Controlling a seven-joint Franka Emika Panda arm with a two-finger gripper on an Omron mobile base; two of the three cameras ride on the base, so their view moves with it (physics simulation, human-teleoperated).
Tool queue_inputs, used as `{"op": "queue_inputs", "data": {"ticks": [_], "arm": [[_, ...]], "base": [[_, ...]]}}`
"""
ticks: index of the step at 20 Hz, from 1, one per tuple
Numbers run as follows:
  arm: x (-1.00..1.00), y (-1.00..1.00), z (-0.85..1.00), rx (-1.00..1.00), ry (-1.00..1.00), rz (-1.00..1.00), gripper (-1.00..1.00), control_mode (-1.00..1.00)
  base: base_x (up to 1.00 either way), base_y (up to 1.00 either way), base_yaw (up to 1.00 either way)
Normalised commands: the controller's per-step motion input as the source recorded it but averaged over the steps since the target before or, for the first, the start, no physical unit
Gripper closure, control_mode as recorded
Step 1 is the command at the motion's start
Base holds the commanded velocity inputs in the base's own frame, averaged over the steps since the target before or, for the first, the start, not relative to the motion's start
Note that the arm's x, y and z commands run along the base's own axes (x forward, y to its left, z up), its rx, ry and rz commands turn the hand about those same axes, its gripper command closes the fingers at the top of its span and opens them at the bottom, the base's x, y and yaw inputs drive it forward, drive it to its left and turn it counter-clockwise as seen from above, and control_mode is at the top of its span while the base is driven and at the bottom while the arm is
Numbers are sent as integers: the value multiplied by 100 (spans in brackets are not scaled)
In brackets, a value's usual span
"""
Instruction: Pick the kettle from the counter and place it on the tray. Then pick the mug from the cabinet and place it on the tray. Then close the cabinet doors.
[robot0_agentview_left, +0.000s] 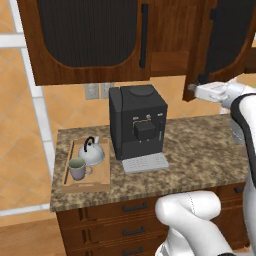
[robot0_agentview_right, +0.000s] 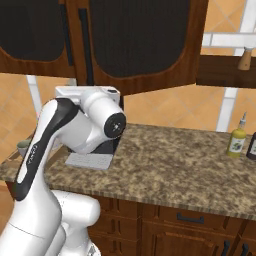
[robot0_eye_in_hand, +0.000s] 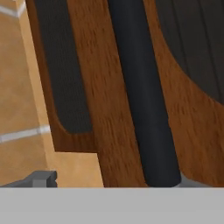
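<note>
The right door (robot0_agentview_left: 220, 45), upper right of frame, looks stiff and hinged; its bar handle (robot0_eye_in_hand: 142, 96) suits pushing. The gripper (robot0_agentview_left: 192, 88) is at its edge, jaws wide, holding nothing.

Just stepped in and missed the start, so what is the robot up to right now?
The kettle and the mug already sit on the tray on the counter, left of the coffee machine. What is left is shutting the cabinet doors. The arm is raised to the right-hand door, which stands ajar, and its tool is at that door's lower edge, right beside the black bar handle. The left door looks closed or nearly so.
</note>
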Motion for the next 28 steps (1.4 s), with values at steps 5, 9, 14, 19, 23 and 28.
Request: {"op": "queue_inputs", "data": {"ticks": [5, 9, 14, 19, 23, 28], "arm": [[51, 64, -13, 0, -2, -10, -100, -100], [82, 70, -5, 0, 4, -7, -100, -100], [92, 58, -3, 0, 10, -3, -100, -100], [89, 61, -16, 0, 7, -3, -100, -100], [86, 49, -36, 0, 0, -10, -100, -100], [99, 32, -59, -2, 0, -17, -100, -100]], "base": [[0, 0, 0], [0, 0, 0], [0, 0, 0], [0, 0, 0], [0, 0, 0], [0, 0, 0]]}}
